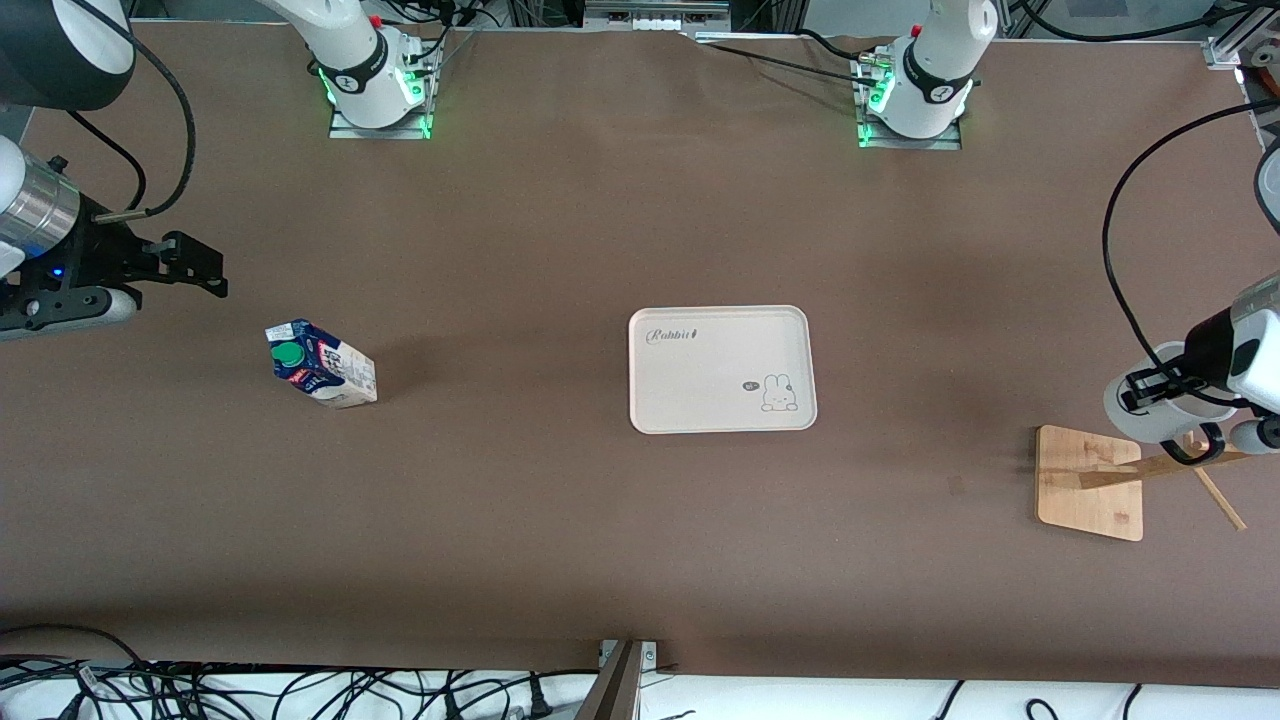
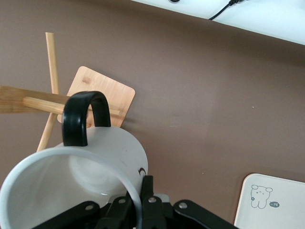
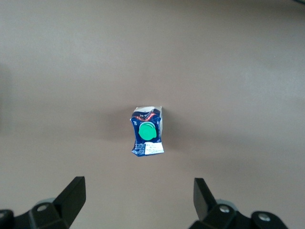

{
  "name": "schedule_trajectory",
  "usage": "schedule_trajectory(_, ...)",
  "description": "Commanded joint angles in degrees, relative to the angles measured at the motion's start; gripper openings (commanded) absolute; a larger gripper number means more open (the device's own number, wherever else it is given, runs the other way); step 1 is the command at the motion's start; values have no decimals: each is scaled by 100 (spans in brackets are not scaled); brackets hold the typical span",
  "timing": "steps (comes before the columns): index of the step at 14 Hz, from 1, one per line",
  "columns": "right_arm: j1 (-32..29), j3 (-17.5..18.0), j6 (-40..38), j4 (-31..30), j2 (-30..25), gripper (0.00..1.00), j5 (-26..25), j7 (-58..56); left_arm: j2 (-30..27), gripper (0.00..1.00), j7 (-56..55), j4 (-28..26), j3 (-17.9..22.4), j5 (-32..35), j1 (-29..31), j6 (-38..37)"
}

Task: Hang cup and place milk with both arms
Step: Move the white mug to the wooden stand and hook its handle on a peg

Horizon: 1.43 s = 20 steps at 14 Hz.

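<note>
Brown bench (image 1: 560, 230), cables along the edge by the front camera. I've got both arms out at their own ends.

Left pincer (image 1: 1160, 385) is clamped on the cup (image 1: 1150, 410), one finger inside the rim, one outside, visible in the left wrist view (image 2: 145, 200). Cup is in the air at the rack (image 1: 1090, 482), at the left arm's end of the bench. Its black handle (image 2: 83, 117) sits right at the rack's peg (image 2: 45, 102); from the wrist view I judge the peg is lined up with the loop, but I can't tell if it's threaded through yet. So hanging is close, not done: the pincer hasn't let go.

Right pincer (image 1: 190, 265) is up in the air at the right arm's end, fingers wide apart, holding nothing. Right wrist view looks straight down on the milk (image 3: 147, 131) with both fingers (image 3: 71, 195) spread either side of the frame. Milk (image 1: 322, 365) stands on the bench, untouched, well apart from the tray (image 1: 720, 370), toward the right arm's end.

Tray sits mid-bench with nothing on it; I take it as the milk's target.

My read: under halfway. Left to do: seat handle on peg, release, then descend on milk, grasp, carry to tray
</note>
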Motion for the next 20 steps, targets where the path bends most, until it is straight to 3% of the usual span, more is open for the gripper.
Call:
schedule_trajectory(1,-9,-15,-145,241,-6,100,-35,28,73,0,170,102,-40,-92,115,-108)
schedule_trajectory(6,18,55,-813,-65,-383,100,-8,-7,223,0,381,93,-49,-311,492,-99)
schedule_trajectory(8,18,55,-751,-399,-620,100,-52,-7,249,8,530,84,-40,-303,528,-99)
schedule_trajectory(9,18,55,-603,-584,-743,100,-61,-24,293,30,635,84,-40,-312,581,-99)
schedule_trajectory(10,18,46,-454,-812,-901,100,-87,-33,302,99,697,75,-49,-338,625,-90)
schedule_trajectory(14,-26,98,-233,-1104,-1087,100,-262,-51,206,100,706,93,-171,-338,546,-116)
schedule_trajectory(18,-1000,1187,-162,-1069,-1061,100,-377,-51,-23,100,689,84,-724,-58,537,-247)
schedule_trajectory(20,-1072,1241,-162,-1043,-1052,100,-368,-51,-84,100,698,110,-988,485,537,-520)
